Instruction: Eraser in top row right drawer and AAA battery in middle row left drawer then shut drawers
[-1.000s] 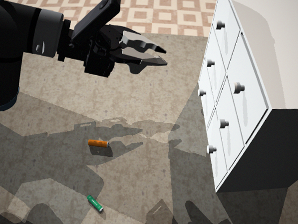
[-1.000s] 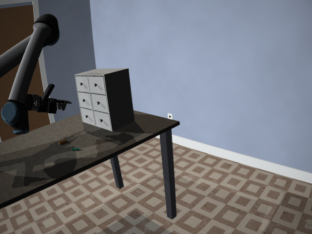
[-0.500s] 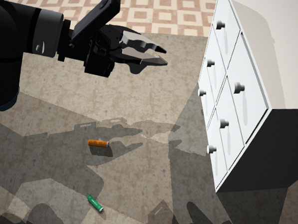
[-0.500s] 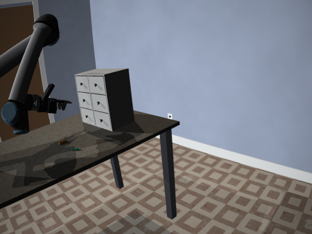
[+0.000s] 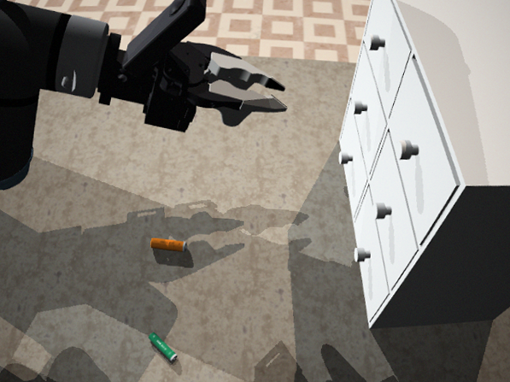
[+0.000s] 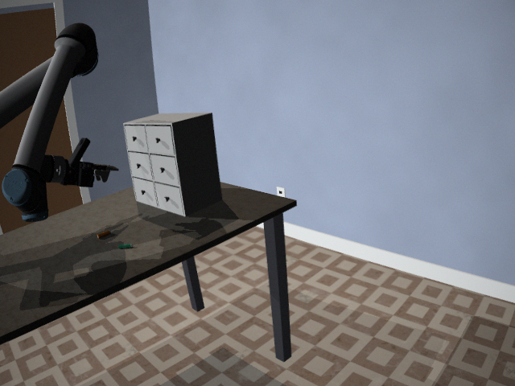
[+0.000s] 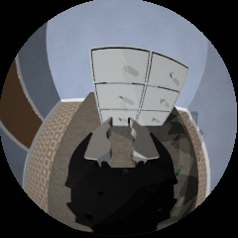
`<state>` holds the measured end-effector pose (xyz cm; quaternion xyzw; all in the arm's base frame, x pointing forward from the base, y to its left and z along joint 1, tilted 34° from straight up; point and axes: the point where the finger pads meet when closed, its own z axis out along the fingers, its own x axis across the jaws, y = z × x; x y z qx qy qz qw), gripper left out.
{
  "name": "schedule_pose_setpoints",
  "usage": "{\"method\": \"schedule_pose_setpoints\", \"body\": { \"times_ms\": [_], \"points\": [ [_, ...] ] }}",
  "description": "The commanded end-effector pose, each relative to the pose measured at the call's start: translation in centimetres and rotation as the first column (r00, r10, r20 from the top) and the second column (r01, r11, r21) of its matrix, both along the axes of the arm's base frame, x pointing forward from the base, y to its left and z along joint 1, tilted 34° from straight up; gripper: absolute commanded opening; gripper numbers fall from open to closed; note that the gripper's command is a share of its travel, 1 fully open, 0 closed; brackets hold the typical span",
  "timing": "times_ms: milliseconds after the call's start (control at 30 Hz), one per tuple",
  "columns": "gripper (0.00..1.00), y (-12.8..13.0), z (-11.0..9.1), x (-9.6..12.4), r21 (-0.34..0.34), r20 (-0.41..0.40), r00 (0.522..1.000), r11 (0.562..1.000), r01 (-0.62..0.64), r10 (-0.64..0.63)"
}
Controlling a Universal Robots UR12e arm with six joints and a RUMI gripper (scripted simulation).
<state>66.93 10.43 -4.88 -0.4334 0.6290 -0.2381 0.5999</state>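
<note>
White chest fully shut; gripper faces it, fingers slightly spread, holding nothing, presumably lined up to open it first.

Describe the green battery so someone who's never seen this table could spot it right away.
Find the white chest of drawers on the table, then look across the tabletop in front of its drawers, where two small cylinders lie. The green battery is the slimmer one, lying nearer the table's long edge in the exterior view; its neighbour is orange and thicker.
</note>
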Motion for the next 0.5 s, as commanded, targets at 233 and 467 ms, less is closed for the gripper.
{"method": "schedule_pose_setpoints", "body": {
  "times_ms": [233, 467],
  "points": [
    [0.2, 0.1, 0.05, 0.3, -0.002, 0.005, 1.0, 1.0, -0.001, 0.001],
    [0.2, 0.19, 0.05, 0.87, -0.001, 0.006, 1.0, 1.0, -0.001, 0.001]
  ]
}}
